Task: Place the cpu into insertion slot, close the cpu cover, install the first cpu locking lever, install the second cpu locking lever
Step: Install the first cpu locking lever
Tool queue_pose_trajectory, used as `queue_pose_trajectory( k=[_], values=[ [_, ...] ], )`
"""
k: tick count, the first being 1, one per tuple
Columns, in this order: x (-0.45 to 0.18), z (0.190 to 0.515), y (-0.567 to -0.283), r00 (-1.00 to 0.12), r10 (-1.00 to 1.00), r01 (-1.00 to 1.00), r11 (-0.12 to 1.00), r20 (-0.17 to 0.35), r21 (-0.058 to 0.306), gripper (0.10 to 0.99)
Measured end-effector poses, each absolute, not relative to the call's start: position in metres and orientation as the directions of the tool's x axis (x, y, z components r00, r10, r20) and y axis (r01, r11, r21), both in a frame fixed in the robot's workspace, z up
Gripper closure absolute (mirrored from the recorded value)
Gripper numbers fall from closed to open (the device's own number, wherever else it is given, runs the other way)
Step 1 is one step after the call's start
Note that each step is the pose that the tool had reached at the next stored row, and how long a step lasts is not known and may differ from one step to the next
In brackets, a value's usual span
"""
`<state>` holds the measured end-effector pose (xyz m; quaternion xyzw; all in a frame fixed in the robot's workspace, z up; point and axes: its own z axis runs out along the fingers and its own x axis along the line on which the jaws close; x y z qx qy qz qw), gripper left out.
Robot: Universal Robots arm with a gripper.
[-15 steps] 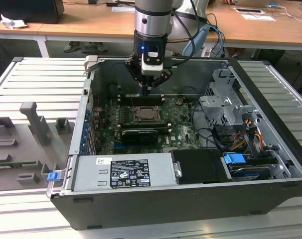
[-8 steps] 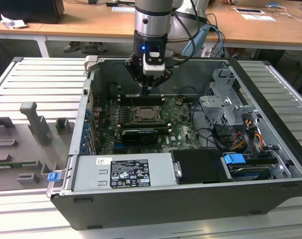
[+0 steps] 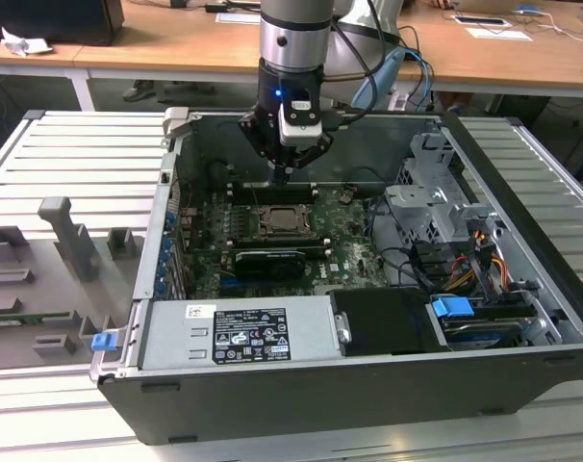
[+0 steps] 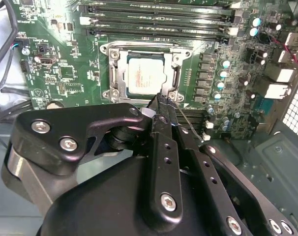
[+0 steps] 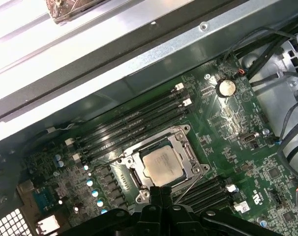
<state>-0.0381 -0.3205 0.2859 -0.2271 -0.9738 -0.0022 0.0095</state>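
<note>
Closest to your lens in the second wrist view is the black body of the hand (image 4: 161,102). Its two fingers (image 4: 159,142) run forward and meet at the tip, so you can read them as drawn together. That tip hovers above the edge of the insertion slot (image 4: 105,48), at the corner where a thin wire lever (image 4: 189,127) slants away from the slot over the green board (image 4: 65,73). The tip is touching or almost touching that wire, but the fingers do not pinch it.

The cpu (image 4: 145,73) lies flat inside the insertion slot with its pale metal top facing up. The cpu cover (image 4: 117,73) is down over it. Its silvery frame lies around the chip's edges, and the top shows through the cut-out.

In the first wrist view you get the hand (image 5: 161,189) above the slot's edge, with the cpu (image 5: 162,164) seated under the cpu cover (image 5: 189,158). The wire lever (image 5: 188,189) angles off beside the fingertips. Long black memory slots (image 5: 134,123) run beside the insertion slot (image 5: 184,130) on the side away from the hand. A round coin cell (image 5: 226,88) sits well apart from the slot.

In the exterior view the hand (image 3: 281,177) hangs from the arm (image 3: 291,38) just above the insertion slot (image 3: 263,208). Both are inside the open computer case (image 3: 368,385), which rests on the grey slatted desk (image 3: 70,154). A long black card (image 3: 267,262) lies near the slot.
</note>
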Motion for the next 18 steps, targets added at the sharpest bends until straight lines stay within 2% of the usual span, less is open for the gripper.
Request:
queue_pose_trajectory(
  k=[18],
  values=[
    [-0.0381,0.2859,-0.3205,-0.937,0.348,0.348,0.937,0.020,0.000,0.980]
  ],
)
